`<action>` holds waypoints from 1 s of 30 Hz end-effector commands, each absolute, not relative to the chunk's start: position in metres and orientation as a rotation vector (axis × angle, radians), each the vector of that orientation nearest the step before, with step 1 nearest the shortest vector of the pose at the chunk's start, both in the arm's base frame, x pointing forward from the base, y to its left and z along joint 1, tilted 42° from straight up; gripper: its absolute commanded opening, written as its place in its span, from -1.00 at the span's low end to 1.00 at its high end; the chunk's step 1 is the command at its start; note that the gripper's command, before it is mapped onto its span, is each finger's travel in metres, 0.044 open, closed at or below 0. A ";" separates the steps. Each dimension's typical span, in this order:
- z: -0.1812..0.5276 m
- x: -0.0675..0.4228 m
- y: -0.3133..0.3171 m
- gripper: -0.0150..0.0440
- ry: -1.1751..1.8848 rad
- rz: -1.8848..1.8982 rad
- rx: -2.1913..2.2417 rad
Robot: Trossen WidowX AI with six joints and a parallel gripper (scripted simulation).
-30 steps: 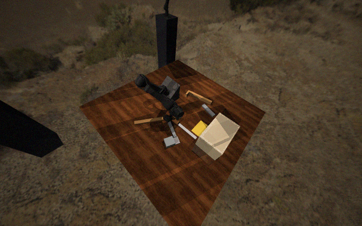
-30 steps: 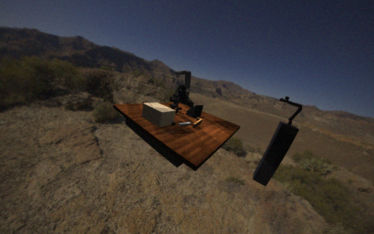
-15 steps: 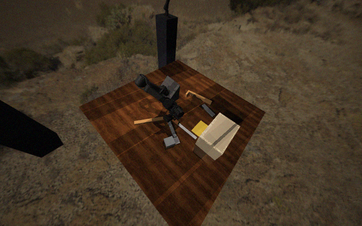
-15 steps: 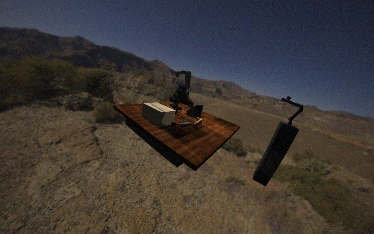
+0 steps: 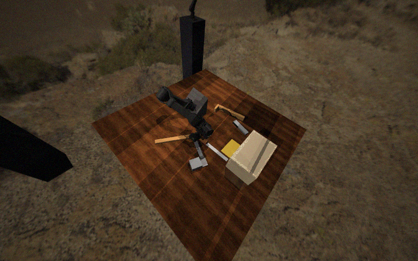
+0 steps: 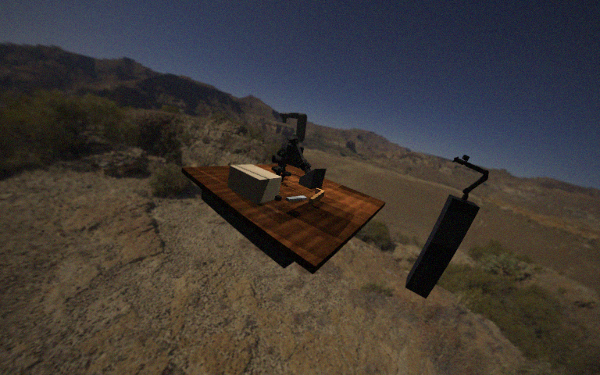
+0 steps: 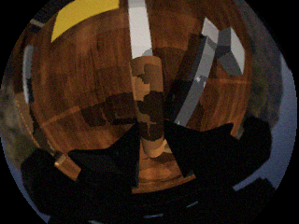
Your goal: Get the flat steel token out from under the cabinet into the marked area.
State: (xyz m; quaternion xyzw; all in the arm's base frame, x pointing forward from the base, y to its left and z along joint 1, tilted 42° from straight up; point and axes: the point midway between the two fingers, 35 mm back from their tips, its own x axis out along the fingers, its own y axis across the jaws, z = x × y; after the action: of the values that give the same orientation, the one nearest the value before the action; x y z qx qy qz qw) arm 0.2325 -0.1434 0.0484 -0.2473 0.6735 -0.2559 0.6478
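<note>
One tool is pinched in my claw point(image 5: 194, 138): the flat pale strip point(image 5: 170, 139), gripped by its wooden handle. Steel token unseen, presumably under the beige box cabinet point(image 5: 251, 155). I should lift level, then sweep low toward the yellow marked square point(image 5: 230, 147).

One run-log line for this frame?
phase: tool grasp | gripper: shut on pale strip's wooden handle | token: not visible | yellow marked area: no token

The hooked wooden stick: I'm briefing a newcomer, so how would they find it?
Find the pale cabinet on the wooden table. Just beyond its far end, past a short grey bar, lies the hooked stick. It alone is wooden with a bent tip; the other wooden stick is straight.
</note>
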 end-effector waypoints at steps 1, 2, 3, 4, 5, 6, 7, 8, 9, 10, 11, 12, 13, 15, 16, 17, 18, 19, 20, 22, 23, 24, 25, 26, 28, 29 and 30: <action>0.048 0.240 -0.144 -0.49 1.538 -0.572 -0.575; 0.048 0.241 -0.144 -0.49 1.539 -0.570 -0.576; 0.048 0.242 -0.144 -0.49 1.539 -0.569 -0.577; 0.048 0.243 -0.143 -0.49 1.540 -0.568 -0.579; 0.048 0.244 -0.143 -0.49 1.541 -0.567 -0.580; 0.048 0.245 -0.143 -0.49 1.542 -0.565 -0.581; 0.048 0.247 -0.143 -0.49 1.542 -0.564 -0.582; 0.048 0.248 -0.143 -0.49 1.543 -0.564 -0.583; 0.048 0.249 -0.143 -0.49 1.543 -0.563 -0.584; 0.048 0.250 -0.143 -0.49 1.544 -0.562 -0.584; 0.048 0.251 -0.143 -0.49 1.544 -0.561 -0.585; 0.048 0.252 -0.143 -0.49 1.544 -0.560 -0.586; 0.048 0.254 -0.143 -0.49 1.545 -0.560 -0.586; 0.048 0.256 -0.143 -0.49 1.545 -0.559 -0.588; 0.047 0.257 -0.143 -0.49 1.546 -0.558 -0.588; 0.047 0.258 -0.143 -0.49 1.546 -0.558 -0.589; 0.047 0.260 -0.143 -0.49 1.546 -0.557 -0.589; 0.047 0.261 -0.143 -0.49 1.546 -0.557 -0.589; 0.047 0.262 -0.143 -0.49 1.547 -0.556 -0.590; 0.047 0.264 -0.143 -0.49 1.547 -0.556 -0.590; 0.047 0.265 -0.143 -0.49 1.547 -0.555 -0.591; 0.047 0.267 -0.143 -0.49 1.547 -0.555 -0.591; 0.047 0.268 -0.143 -0.49 1.547 -0.555 -0.591; 0.047 0.269 -0.143 -0.49 1.547 -0.555 -0.591; 0.047 0.271 -0.143 -0.49 1.548 -0.554 -0.592; 0.047 0.272 -0.143 -0.49 1.548 -0.554 -0.592; 0.047 0.274 -0.143 -0.49 1.548 -0.554 -0.592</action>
State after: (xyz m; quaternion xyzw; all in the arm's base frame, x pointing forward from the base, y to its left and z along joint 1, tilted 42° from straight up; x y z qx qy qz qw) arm 0.2675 -0.1424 0.0468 -0.2599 0.6792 -0.2422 0.6422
